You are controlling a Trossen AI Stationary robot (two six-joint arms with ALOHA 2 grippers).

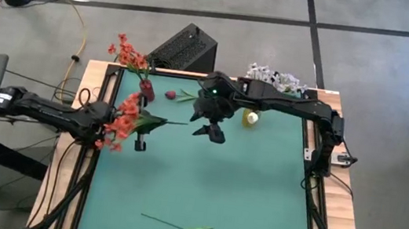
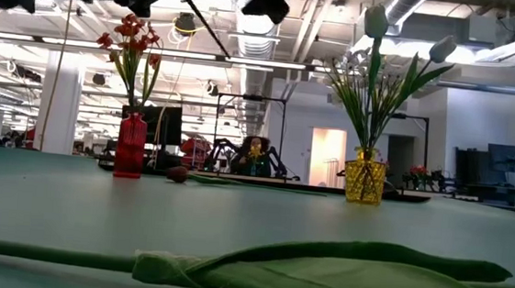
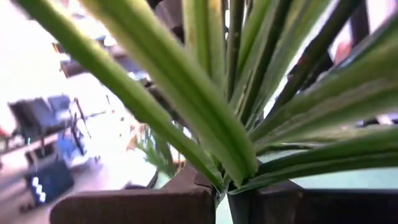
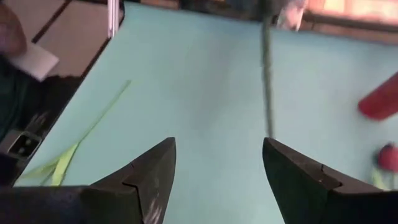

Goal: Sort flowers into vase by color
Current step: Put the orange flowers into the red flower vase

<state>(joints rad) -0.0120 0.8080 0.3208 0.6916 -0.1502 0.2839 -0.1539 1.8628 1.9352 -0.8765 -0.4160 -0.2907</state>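
Left jaws pinch an orange-red spray; right jaws stand spread, empty.
My left gripper hangs at nine o'clock; my right gripper hovers mid-table, the red vase at eleven, the yellow vase at one.

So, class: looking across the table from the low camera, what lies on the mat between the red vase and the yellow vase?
A dark pink bud on its green stem lies flat between the red vase and the yellow vase, nearer the red one; the low view shows it.
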